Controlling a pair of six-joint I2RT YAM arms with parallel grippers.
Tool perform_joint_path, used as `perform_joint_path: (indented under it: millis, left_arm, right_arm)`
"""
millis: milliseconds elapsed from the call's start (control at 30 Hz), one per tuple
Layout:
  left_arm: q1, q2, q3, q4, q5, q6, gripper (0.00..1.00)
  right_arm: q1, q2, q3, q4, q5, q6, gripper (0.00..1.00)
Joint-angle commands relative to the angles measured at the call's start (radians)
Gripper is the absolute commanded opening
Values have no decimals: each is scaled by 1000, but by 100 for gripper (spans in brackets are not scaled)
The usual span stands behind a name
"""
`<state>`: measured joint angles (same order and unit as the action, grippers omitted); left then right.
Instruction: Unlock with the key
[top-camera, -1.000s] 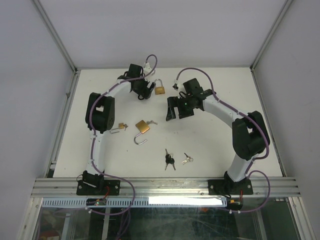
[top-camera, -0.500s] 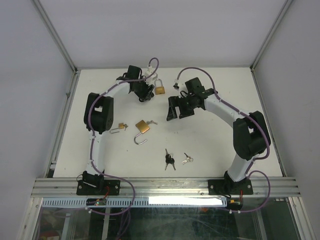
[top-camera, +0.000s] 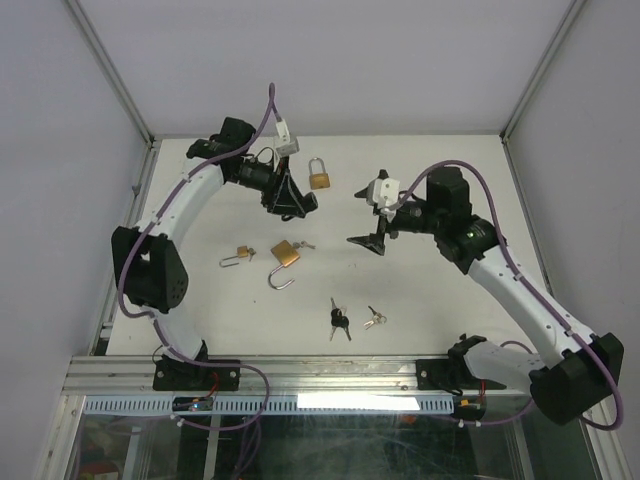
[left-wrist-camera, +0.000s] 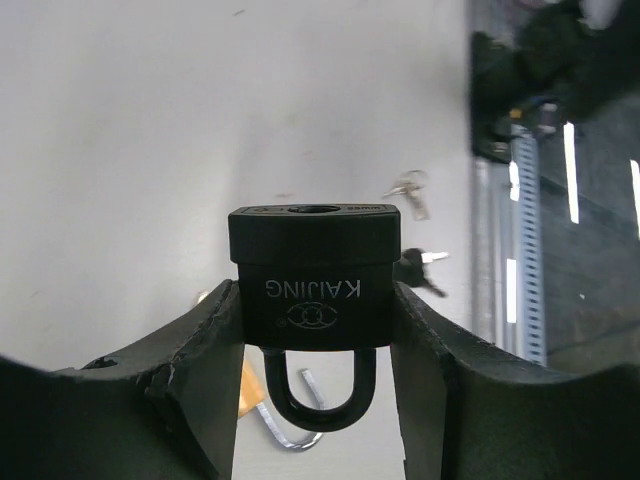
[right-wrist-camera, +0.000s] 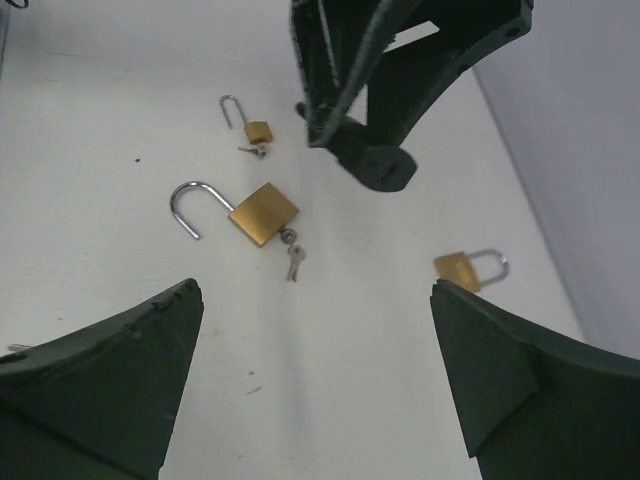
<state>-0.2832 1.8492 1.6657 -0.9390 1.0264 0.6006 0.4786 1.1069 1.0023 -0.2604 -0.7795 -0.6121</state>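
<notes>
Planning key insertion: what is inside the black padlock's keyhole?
No key sticks out of the black padlock, held by the left gripper; its keyhole is dark, interior unseen.

**A:** how are the cams placed around the open brass padlock (top-camera: 285, 253)?

**B:** top one's high up on its near side, looking down from far off, so it gets everything. Right wrist cam hangs off to its right, facing left, closer in. Left wrist cam's beyond it, facing right, right up against a black padlock (left-wrist-camera: 312, 290). All three catch the brass one.
</notes>
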Motion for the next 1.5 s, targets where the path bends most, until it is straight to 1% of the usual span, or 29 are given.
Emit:
perform_joint_path:
  millis: [0,133,167,200,300,367,400,433,500,567,667,800,867,967,1133,1300,1367,1433,1467]
  left_arm:
    - [-78,-150,-19,-290,321,219,0]
    - [-100,-167,2,-436,411,340,0]
    - [-102,-162,13,-483,431,390,0]
    - [-108,-160,20,-504,440,404,0]
    - [-123,-172,11,-507,439,436,0]
    - [-131,-184,9,-507,451,463,0]
    - [-136,-188,10,-506,457,475,0]
    - [-140,-195,11,-507,459,495,0]
    - [-155,-214,11,-507,446,547,0]
    - [-167,-241,3,-506,441,605,0]
    - [-184,-271,-6,-506,436,655,0]
    - [-238,-325,-15,-506,387,763,0]
    - [-268,-330,-13,-507,372,757,0]
    - [-274,-326,-16,-506,372,749,0]
    - [-288,-313,-6,-507,365,742,0]
    - [-288,-299,-12,-506,383,699,0]
    - [-289,-297,-14,-506,384,688,0]
    - [-288,-294,-15,-506,385,679,0]
    - [-289,-291,-14,-506,386,673,0]
  right_arm:
    - [43,34,80,36,-36,-342,100]
    - [151,51,138,-54,-42,-516,99]
    - [174,51,140,-53,-31,-533,98]
    - [195,48,141,-48,-22,-548,98]
    - [227,53,178,-66,-38,-567,96]
    - [246,62,216,-128,-51,-600,90]
    - [259,65,230,-163,-47,-621,85]
    - [270,67,238,-187,-38,-639,77]
    - [311,60,238,-211,-12,-669,70]
    - [342,50,241,-221,14,-681,69]
    - [373,36,252,-238,40,-708,69]
    - [410,23,264,-303,113,-776,71]
    - [413,16,260,-330,141,-804,71]
    - [418,5,248,-330,153,-822,68]
    - [431,5,241,-292,154,-828,55]
    - [450,8,236,-291,159,-829,41]
    - [453,6,234,-294,164,-830,33]
    - [456,5,235,-299,166,-826,22]
    - [457,5,236,-300,165,-821,14]
